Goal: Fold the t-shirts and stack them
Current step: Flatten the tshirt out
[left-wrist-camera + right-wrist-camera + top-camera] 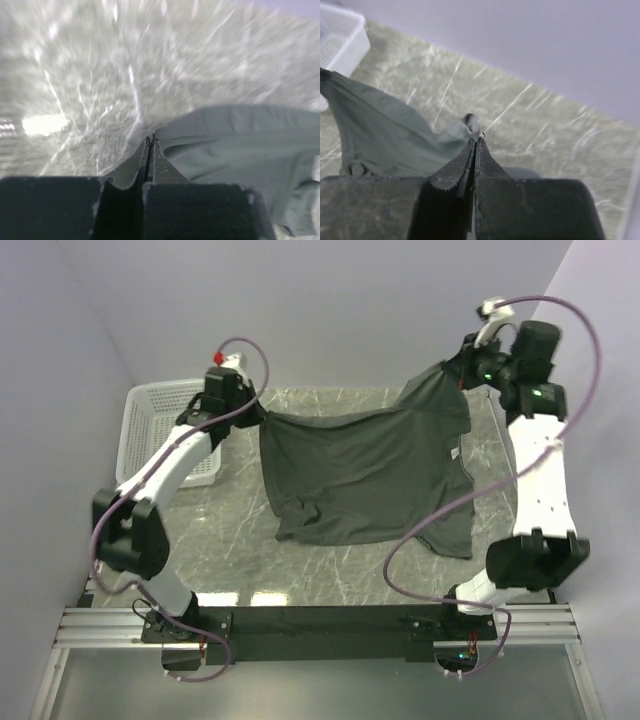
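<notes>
Clenched jaws of left gripper (150, 144) and right gripper (476, 139) pinching opposite edges of t-shirt (370, 475), stretched crosswise between them, right end higher.

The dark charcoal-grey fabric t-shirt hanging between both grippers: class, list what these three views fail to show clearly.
Top external view: the dark charcoal-grey fabric t-shirt hides the marble table beneath it; the left arm covers part of the white plastic mesh basket.
Left wrist view: the table is motion-blurred; the left gripper blocks the pinched shirt edge.
Right wrist view: the right gripper hides the pinched fabric; the frame edge crops the shirt.
</notes>
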You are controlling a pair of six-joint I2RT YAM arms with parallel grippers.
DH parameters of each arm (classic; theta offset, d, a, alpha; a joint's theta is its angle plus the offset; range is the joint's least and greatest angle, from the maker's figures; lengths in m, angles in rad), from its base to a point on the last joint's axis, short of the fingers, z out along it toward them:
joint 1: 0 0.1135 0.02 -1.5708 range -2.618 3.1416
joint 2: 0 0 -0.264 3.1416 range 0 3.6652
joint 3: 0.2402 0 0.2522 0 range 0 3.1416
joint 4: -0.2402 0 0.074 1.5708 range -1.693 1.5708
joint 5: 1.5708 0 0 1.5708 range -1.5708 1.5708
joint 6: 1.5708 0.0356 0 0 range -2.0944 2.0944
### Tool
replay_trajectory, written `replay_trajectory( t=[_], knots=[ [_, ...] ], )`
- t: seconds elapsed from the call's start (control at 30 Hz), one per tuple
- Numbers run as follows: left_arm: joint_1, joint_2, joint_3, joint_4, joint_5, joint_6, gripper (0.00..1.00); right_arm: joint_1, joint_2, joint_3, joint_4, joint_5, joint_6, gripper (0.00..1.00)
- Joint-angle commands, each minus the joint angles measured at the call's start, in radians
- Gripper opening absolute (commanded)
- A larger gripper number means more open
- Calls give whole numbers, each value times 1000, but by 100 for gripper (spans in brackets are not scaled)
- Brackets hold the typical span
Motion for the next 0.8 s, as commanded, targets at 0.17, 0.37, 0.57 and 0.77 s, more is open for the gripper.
replay_trajectory(
  t=[0.17, 0.37, 0.57, 0.77],
  knots=[
    [1, -468, -51, 166, -78, 41, 1, -153, -242, 238, -127, -80, -51, 0],
    [-1, -710, -36, 252, -88, 28, 1, -187, -447, 379, -95, -20, 1, 0],
    [-1, -787, 111, 209, -39, 11, 1, -189, -499, 670, -72, 168, 74, 0],
    [-1, -824, 151, 200, -70, 24, 1, -187, -538, 675, -17, 254, 74, 0]
  ],
)
